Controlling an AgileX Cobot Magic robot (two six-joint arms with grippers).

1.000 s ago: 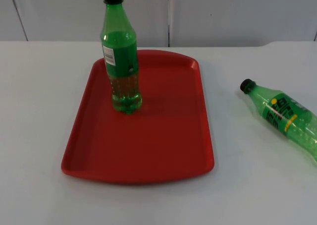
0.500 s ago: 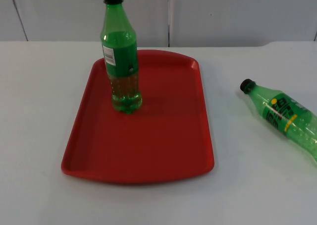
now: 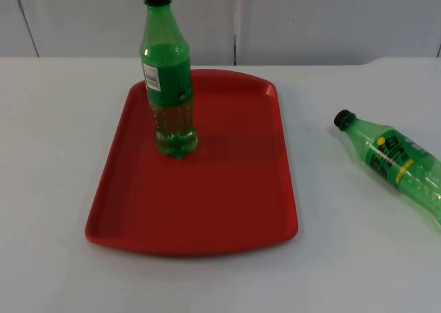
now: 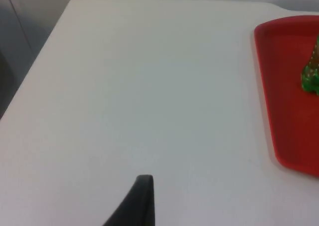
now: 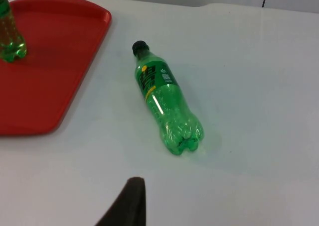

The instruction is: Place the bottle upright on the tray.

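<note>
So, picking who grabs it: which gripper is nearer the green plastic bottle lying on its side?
Right. The right gripper faces the lying green plastic bottle; the left gripper sits beyond the red tray.

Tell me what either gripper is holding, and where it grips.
Nothing is held: one bottle stands on the tray, the other bottle lies untouched on the table.

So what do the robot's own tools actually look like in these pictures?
Very little of them can be seen. In the left wrist view a single fingertip of the left tool rises as a matte black, smooth, tapering wedge with a blunt squared tip. In the right wrist view the right tool's fingertip looks the same: plain black and narrow. No markings can be made out on either.
</note>
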